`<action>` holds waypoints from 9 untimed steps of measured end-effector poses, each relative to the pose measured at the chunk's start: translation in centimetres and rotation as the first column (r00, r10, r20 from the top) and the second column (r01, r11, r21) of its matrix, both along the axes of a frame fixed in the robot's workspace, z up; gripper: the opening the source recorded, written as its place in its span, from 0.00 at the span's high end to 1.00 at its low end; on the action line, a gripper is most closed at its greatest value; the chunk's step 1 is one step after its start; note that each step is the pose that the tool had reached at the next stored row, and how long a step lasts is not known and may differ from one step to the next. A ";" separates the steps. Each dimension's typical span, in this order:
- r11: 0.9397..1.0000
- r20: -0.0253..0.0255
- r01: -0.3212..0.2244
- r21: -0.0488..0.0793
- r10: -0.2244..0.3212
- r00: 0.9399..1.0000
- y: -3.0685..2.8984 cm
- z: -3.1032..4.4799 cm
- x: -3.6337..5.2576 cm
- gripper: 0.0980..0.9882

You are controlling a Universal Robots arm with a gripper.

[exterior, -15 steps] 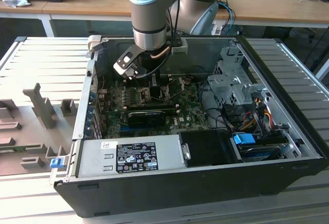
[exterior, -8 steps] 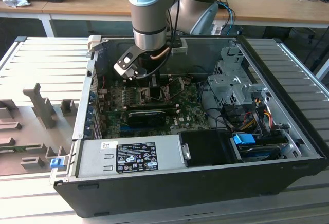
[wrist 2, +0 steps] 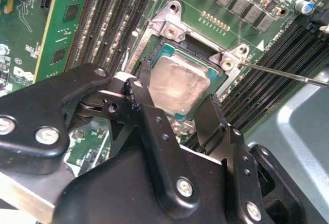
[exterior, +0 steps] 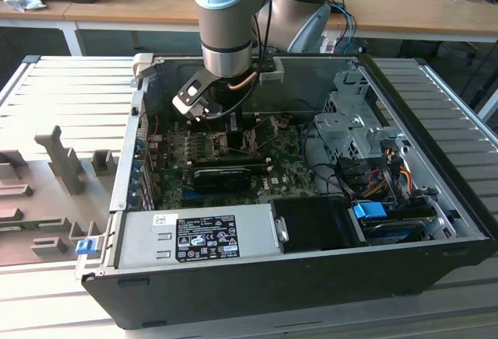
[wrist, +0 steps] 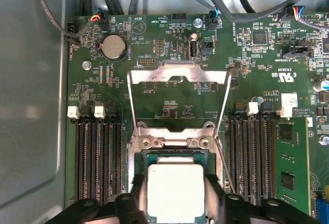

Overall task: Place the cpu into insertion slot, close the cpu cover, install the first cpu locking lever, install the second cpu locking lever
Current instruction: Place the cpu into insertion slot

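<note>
Gripper pinches the cpu square over the insertion slot; the cpu cover stands hinged open beyond.

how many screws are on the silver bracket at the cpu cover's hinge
2. In the first wrist view, one screw near one end of the hinge bracket, the other screw near the opposite end, between the open cpu cover and the cpu. Others may be hidden.
</note>
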State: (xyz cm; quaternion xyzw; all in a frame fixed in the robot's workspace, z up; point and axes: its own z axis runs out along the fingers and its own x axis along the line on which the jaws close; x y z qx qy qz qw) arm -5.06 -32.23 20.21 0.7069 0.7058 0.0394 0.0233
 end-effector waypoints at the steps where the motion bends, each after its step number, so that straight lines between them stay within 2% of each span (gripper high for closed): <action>1: 1.000 0.000 0.000 0.000 0.000 1.000 0.00 0.01 0.00 0.43; 6: 1.000 0.000 0.000 0.000 0.000 1.000 0.00 0.69 0.00 0.43; 9: 1.000 -0.002 0.000 -0.009 0.000 1.000 0.00 0.85 0.04 0.66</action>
